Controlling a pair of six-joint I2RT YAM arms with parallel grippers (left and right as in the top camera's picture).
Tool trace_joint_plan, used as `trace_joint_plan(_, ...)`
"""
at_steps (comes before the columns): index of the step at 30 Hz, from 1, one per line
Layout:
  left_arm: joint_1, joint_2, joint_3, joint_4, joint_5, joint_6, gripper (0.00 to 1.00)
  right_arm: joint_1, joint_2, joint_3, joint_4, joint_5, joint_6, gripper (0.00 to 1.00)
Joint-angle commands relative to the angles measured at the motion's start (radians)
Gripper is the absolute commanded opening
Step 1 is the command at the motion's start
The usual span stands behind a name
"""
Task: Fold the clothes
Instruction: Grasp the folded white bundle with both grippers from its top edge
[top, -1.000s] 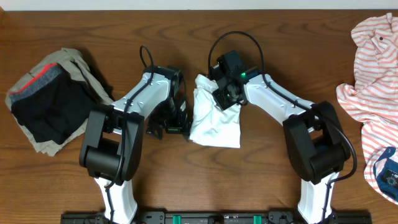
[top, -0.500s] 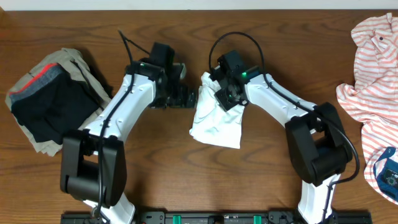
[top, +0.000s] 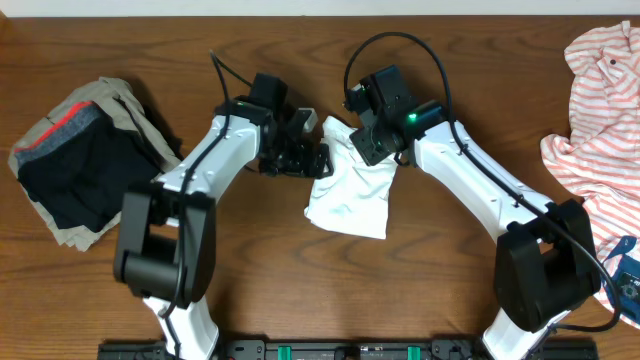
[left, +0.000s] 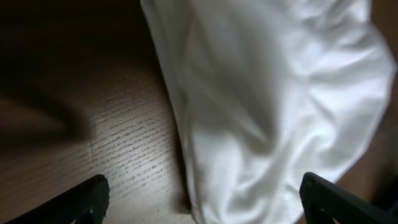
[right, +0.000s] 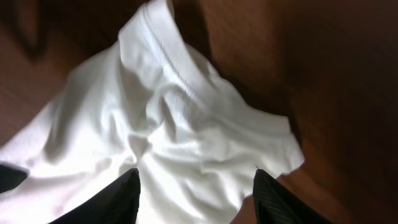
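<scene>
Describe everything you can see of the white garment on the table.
The white garment is plain, thin and wrinkled, cotton-looking, with a stitched hem showing. It lies bunched in a rough rectangle on the wooden table, between both arms. The open left pincer sits at its upper left edge, the open right pincer over its top; neither visibly grips it.

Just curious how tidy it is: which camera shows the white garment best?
Overhead: nearly the whole white garment shows on the table. The left wrist view shows one wrinkled part; the right wrist, a seamed edge.
</scene>
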Motion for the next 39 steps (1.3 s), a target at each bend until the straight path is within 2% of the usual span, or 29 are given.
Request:
trace_joint_plan(1,0.002,0.049,0.003,0.002,0.078,0.026,0.98,-0.006,0.024,-0.004,-0.02,-0.003,0.006,0.56)
trace_joint_plan(11,0.001,0.113,0.003,0.009,0.12,0.032,0.98,-0.007,0.162,-0.004,-0.04,-0.003,0.031,0.55)
trace_joint_plan(16,-0.001,0.153,0.003,0.028,0.248,0.033,0.98,-0.007,0.242,-0.004,-0.037,-0.003,0.031,0.55)
trace_joint_plan(28,-0.026,0.229,0.003,0.024,0.248,0.028,0.99,-0.007,0.272,-0.004,-0.048,-0.003,0.031,0.55)
trace_joint_plan(30,-0.026,0.229,0.003,0.024,0.248,0.028,0.95,-0.007,0.272,-0.004,-0.048,-0.003,0.031,0.55)
trace_joint_plan(31,-0.026,0.229,0.003,0.024,0.248,0.028,0.86,-0.008,0.272,-0.004,-0.048,-0.003,0.031,0.55)
trace_joint_plan(33,-0.026,0.229,0.003,0.024,0.248,0.028,0.76,-0.009,0.272,-0.004,-0.048,-0.003,0.031,0.54)
trace_joint_plan(39,-0.026,0.229,0.003,0.029,0.249,0.029,0.73,-0.013,0.272,-0.004,-0.049,-0.003,0.04,0.52)
